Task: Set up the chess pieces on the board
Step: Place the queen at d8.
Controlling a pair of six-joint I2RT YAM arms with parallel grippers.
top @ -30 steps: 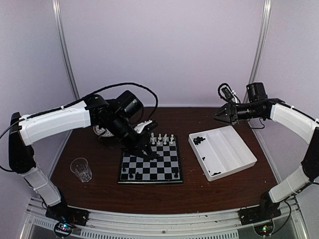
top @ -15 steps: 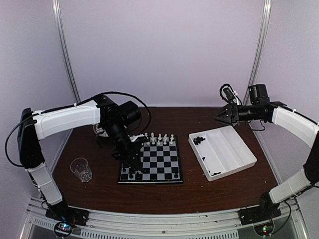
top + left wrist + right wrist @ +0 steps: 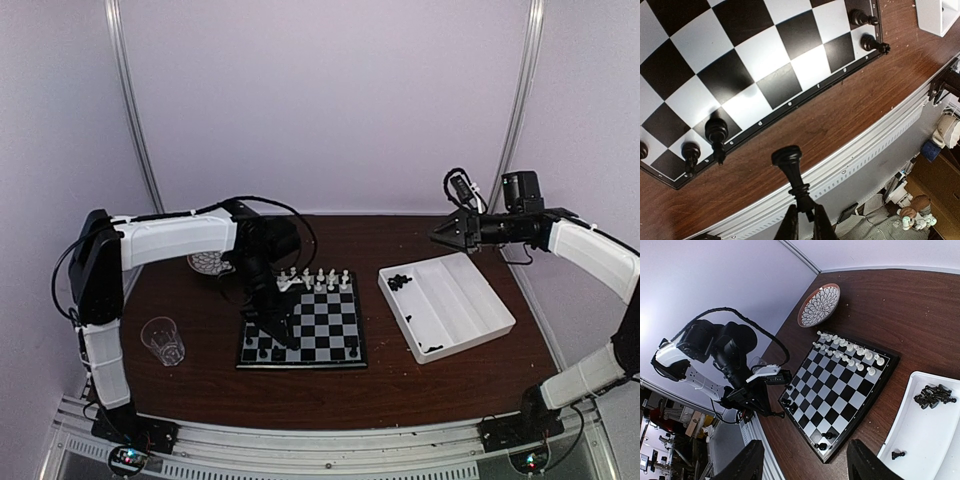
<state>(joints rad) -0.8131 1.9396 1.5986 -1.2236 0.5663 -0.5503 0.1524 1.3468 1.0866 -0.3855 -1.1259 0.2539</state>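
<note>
Where the left gripper (image 3: 804,224) closes, its jaws are pinched almost together on the narrow upper end of a black chessman (image 3: 788,159). The chessman's broad foot points away from the fingers, toward the table. In the wrist view that foot shows against bare wood just off the near rim of the board (image 3: 740,65). The overhead view places the gripper above the near left squares, so the exact square cannot be told. Other black pieces (image 3: 716,131) stand along the near row, grouped toward both corners, and white pieces (image 3: 320,278) line the far row. Spare black pieces (image 3: 398,282) lie in the white tray (image 3: 470,335) to the right. The right gripper (image 3: 807,465) is raised beyond the tray, jaws moderately parted and empty.

Assessment: the chessman looks light, rigid and smooth, so it is likely slippery and easily tipped on its small foot. A high hold on the neck, as here, leaves the foot free. Release is advisable only with the foot flat on the square and clear of its neighbours.
</note>
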